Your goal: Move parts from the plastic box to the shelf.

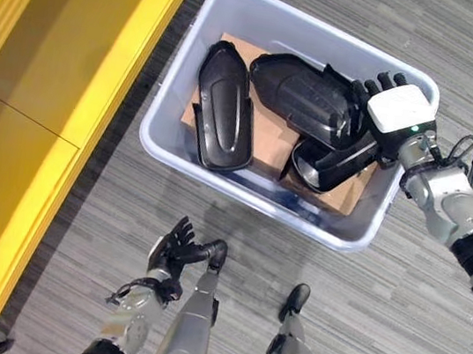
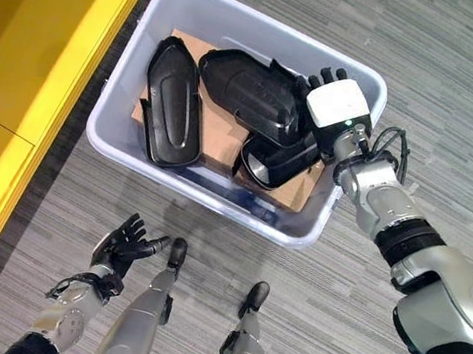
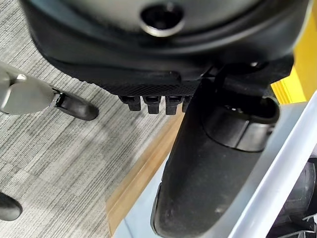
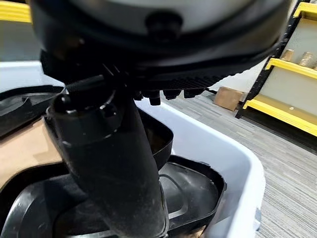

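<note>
Right hand reaching into the plastic box for a part; shelf waits at the robot's left.

Eye views: the right hand (image 1: 396, 107) hovers over the stacked black parts (image 1: 306, 98) in the plastic box (image 1: 346, 233), fingers straight, likely seeking a grip; another part (image 1: 225, 109) lies on cardboard (image 1: 270, 133). The left hand (image 2: 124, 245) hangs relaxed, empty, near the yellow shelf (image 1: 63, 89). Left wrist view: thumb beside the box wall. Right wrist view: thumb over a part, nothing clamped.
</note>
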